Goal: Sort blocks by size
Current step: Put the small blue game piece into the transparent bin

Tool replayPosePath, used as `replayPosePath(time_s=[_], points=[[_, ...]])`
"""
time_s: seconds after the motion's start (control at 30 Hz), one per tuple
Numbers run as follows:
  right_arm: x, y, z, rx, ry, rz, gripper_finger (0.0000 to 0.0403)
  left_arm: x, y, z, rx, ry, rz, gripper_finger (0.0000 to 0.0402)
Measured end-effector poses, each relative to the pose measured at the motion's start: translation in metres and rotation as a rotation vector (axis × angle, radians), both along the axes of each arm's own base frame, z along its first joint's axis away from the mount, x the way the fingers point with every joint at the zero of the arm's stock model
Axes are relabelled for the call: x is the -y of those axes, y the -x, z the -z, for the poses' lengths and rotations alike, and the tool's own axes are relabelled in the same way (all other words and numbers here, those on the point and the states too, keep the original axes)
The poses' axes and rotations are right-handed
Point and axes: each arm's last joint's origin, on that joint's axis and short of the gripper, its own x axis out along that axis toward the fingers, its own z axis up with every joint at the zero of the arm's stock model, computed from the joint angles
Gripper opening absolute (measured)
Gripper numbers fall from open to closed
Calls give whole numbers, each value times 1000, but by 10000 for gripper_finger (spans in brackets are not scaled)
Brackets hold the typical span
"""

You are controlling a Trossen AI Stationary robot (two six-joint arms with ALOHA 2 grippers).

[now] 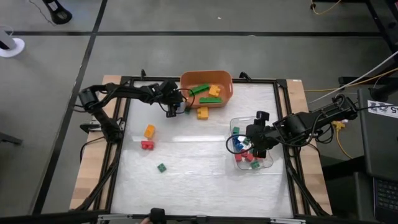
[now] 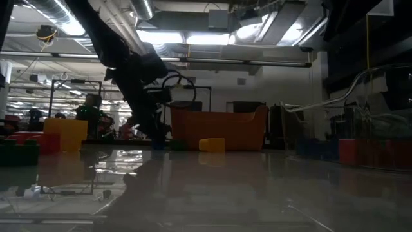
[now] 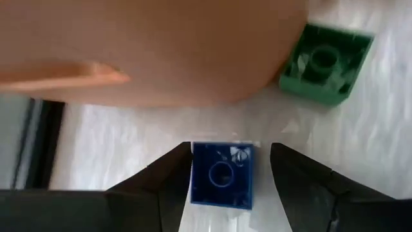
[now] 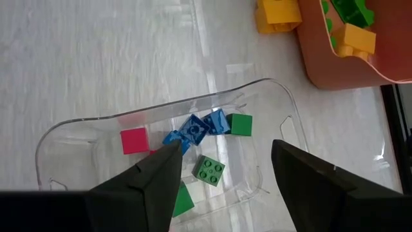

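Left pincer (image 3: pixel 222 187): spread, blue cube (image 3: pixel 222 182) between its fingers, bin (image 1: pixel 206 88) just beyond. Right pincer (image 4: pixel 222 169): spread, over tray (image 4: pixel 283 113). Sorting partly done; blocks (image 1: pixel 148 137) remain loose on surface (image 1: pixel 199 174).

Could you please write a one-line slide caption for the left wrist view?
Left pincer, open, straddles a small blue plastic brick beside the orange plastic bin; a green studded brick lies nearby.

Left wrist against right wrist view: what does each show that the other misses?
Left wrist only: the open left gripper straddling a blue block, with a green block nearby. Right wrist only: the open right gripper above the clear tray of small blocks, plus a yellow block. Both: the orange bin.
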Motion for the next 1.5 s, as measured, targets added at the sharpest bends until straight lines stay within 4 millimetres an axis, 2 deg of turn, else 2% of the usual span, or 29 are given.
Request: replayPosePath(time_s=[0.17, 0.43, 0.73, 0.83, 1.07, 1.2, 1.33, 1.5], points=[[0, 0, 0, 0, 0, 0, 239, -4, 0, 9, -29, 5, 3, 198], [0, 0, 0, 0, 0, 0, 239, -3, 1, 11, -48, 17, -14, 195], [0, 0, 0, -1, 0, 0, 239, -1, 1, 10, -54, 27, -19, 121], [0, 0, 0, -1, 0, 0, 239, 1, 3, 7, -54, 22, -20, 119], [0, 0, 0, -1, 0, 0, 239, 4, 6, -17, 20, -16, -39, 142], [0, 0, 0, -1, 0, -1, 239, 11, 6, -34, 80, -35, -40, 139], [0, 0, 0, -1, 0, 0, 239, 23, 4, -49, 171, 1, -50, 135], [0, 0, 0, -1, 1, 0, 239, 48, -7, -65, 322, 153, -4, 140]])
